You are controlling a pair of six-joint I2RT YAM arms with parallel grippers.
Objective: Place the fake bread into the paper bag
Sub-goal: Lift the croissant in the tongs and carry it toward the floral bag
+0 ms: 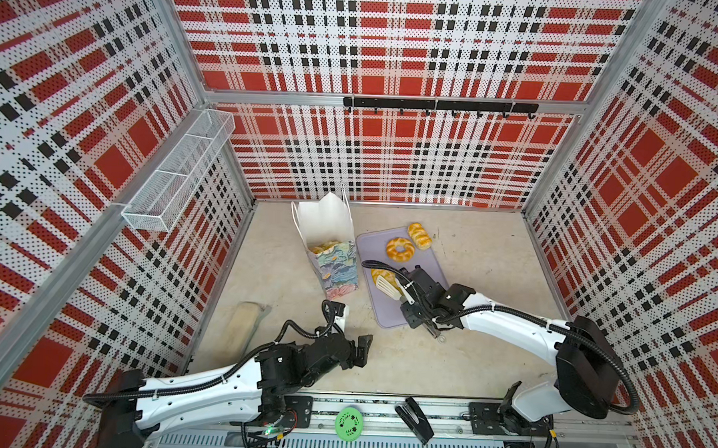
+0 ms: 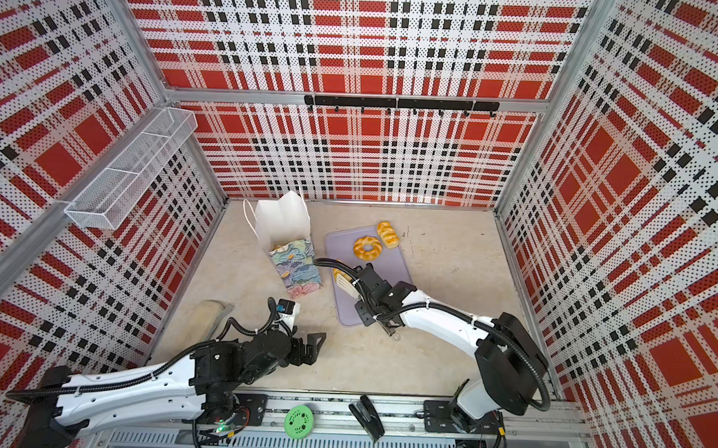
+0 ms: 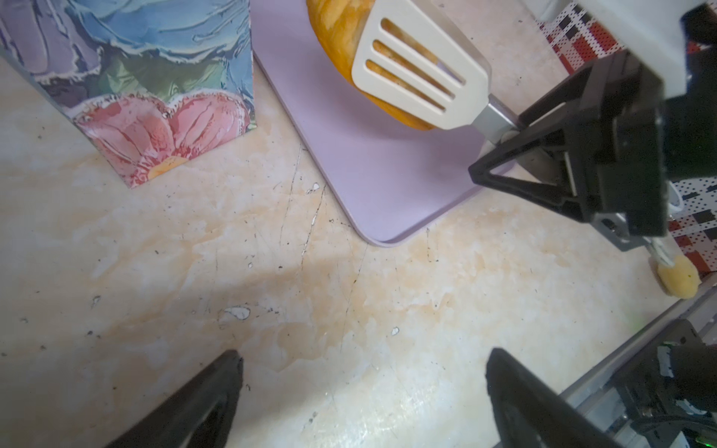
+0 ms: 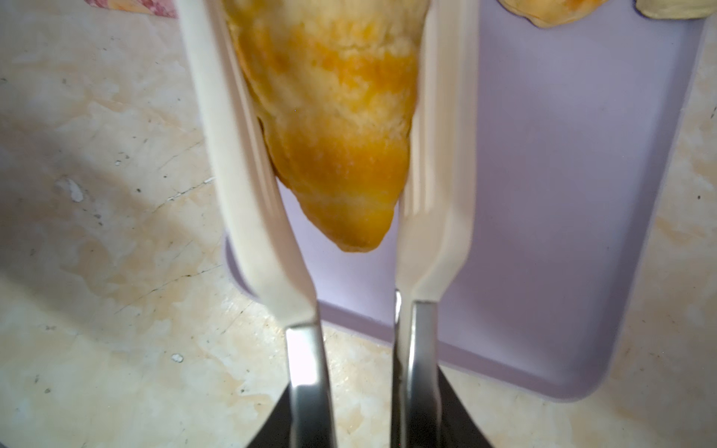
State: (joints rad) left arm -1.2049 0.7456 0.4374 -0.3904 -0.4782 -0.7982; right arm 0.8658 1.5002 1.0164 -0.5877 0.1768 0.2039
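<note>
Croissant point(image 4: 337, 135), glossy golden-yellow fake bread, pinched between the two white slotted blades of a pair of serving tongs point(image 1: 388, 287), its pointed tip toward the steel handles. It lies over the near left part of the lavender tray point(image 1: 388, 313); whether it rests on the tray or hangs just clear of it cannot be told. Right end effector point(image 1: 410, 300): jaws partly closed and clamped on the tongs' steel handles, squeezing the blades against the croissant. Farther back on the same tray, a ring-shaped pastry point(image 1: 389, 248) and, just beside it at the far edge, a striped bun point(image 1: 419, 236); both lie apart from the croissant. Paper bag point(image 1: 340, 270), flower print outside and white inside, upright on the counter point(image 1: 472, 259) just left of the tray, mouth open; several yellow pastries point(image 1: 321, 247) show inside it. Left end effector point(image 3: 362, 357): jaws spread wide, holding nothing, hovering over the counter near the bag's front corner and the tray's near corner. On the front rail, a green round disc point(image 1: 348, 423) and a black stapler point(image 1: 414, 419). On the left wall, a white wire basket point(image 1: 176, 175)
</note>
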